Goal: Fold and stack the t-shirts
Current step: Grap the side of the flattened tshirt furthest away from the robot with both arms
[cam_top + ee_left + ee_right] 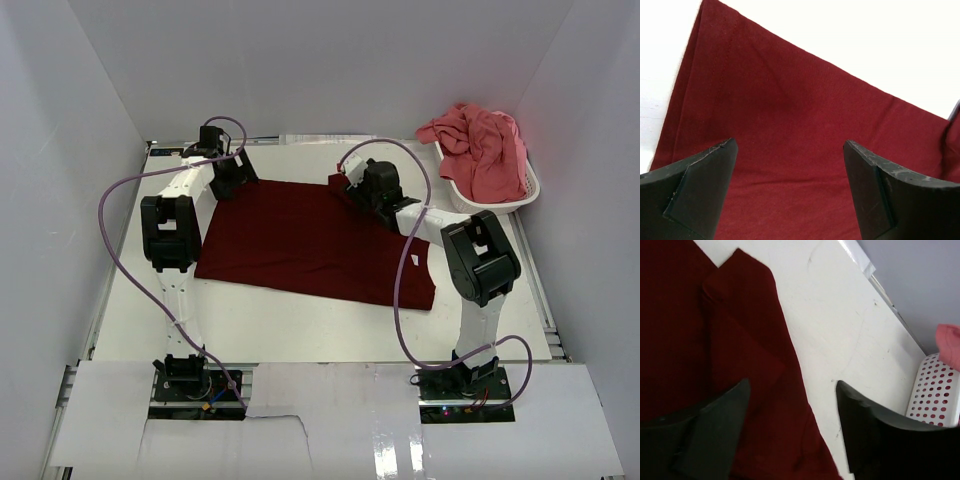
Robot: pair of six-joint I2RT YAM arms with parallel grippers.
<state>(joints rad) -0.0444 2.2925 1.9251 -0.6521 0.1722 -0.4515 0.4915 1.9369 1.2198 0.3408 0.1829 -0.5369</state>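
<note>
A dark maroon t-shirt [310, 245] lies spread flat across the middle of the table. My left gripper [228, 180] hovers over its far left corner, open. In the left wrist view the maroon cloth [765, 90] fills the gap between the wide-apart fingers of my left gripper [790, 144], and nothing is pinched. My right gripper [345, 185] is at the shirt's far right corner. In the right wrist view my right gripper [792, 384] stands open over the shirt's edge [740, 340] and a folded flap. A coral pink t-shirt [480, 145] lies bunched in the basket.
A white perforated plastic basket [500, 205] sits at the back right corner; the right wrist view shows the basket [935, 390] just beyond the right finger. White walls enclose the table on three sides. Purple cables loop off both arms.
</note>
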